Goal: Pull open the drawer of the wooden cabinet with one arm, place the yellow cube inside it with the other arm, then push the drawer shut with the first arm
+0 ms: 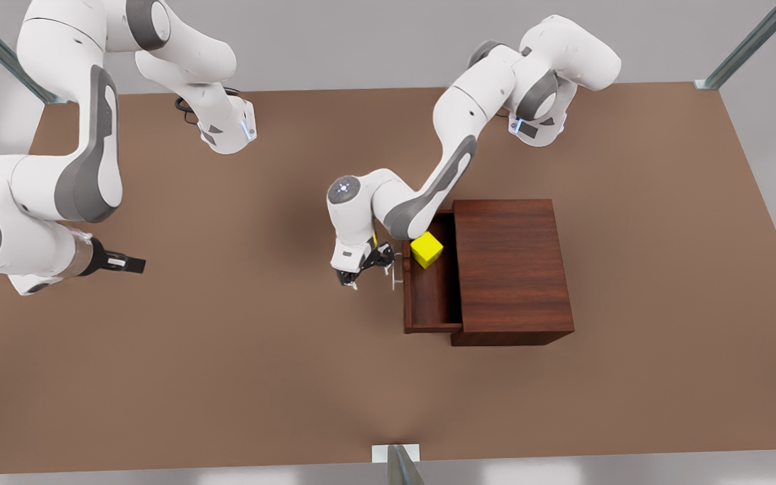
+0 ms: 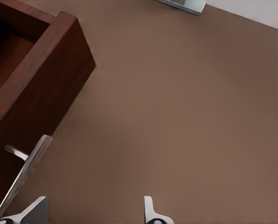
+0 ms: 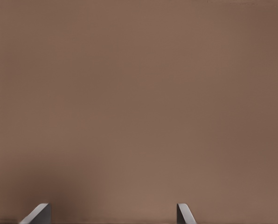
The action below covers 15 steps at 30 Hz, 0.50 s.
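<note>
My left tool [image 1: 369,267] sits just outside the thin silver bar handle [image 1: 396,268] of the dark reddish-brown wooden drawer [image 1: 432,296], its fingers [image 2: 150,211] spread apart and holding nothing; the drawer stands pulled out from the boxy dark wood-grain cabinet [image 1: 512,269]. The small bright yellow cube [image 1: 426,249] already lies inside the drawer, in the corner at about 2 o'clock from my left tool, on the far side of the front panel and close to the cabinet's opening. What I judge remains is the push shut, and that is where it could go wrong: my fingers are beside the handle, so a push that catches the bar with one fingertip instead of meeting the panel squarely could skew the drawer or glance off it. The cube looks slightly tilted, and if it rides high it could catch the cabinet's edge. My right tool [image 1: 122,263] waits over the bare brown counter [image 1: 226,377], far off at 9 o'clock from the cabinet, fingers [image 3: 185,213] apart and empty.
</note>
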Motion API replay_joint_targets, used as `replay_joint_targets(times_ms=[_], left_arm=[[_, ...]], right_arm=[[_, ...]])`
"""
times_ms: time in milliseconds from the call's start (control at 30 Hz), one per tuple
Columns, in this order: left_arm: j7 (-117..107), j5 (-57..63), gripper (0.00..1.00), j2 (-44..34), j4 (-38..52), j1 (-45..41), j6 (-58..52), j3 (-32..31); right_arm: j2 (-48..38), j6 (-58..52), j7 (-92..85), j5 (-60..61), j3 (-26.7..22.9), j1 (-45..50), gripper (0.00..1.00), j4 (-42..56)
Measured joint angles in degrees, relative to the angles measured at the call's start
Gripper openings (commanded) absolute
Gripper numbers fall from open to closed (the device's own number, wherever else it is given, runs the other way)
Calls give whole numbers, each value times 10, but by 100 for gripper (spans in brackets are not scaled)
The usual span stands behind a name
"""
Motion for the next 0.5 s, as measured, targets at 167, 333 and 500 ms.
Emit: replay_joint_targets(times_ms=[167, 333, 500], left_arm=[[0, -8, 100, -10, -6, 17, -23, 0], [11, -17, 100, -18, -8, 38, -54, 0], [24, -20, 100, -20, -11, 57, -72, 0]], right_arm=[[1, -1, -27, 1, 4, 1, 100, 0], [1, -1, -48, 2, 4, 0, 100, 0], [3, -1, -64, 2, 4, 2, 100, 0]])
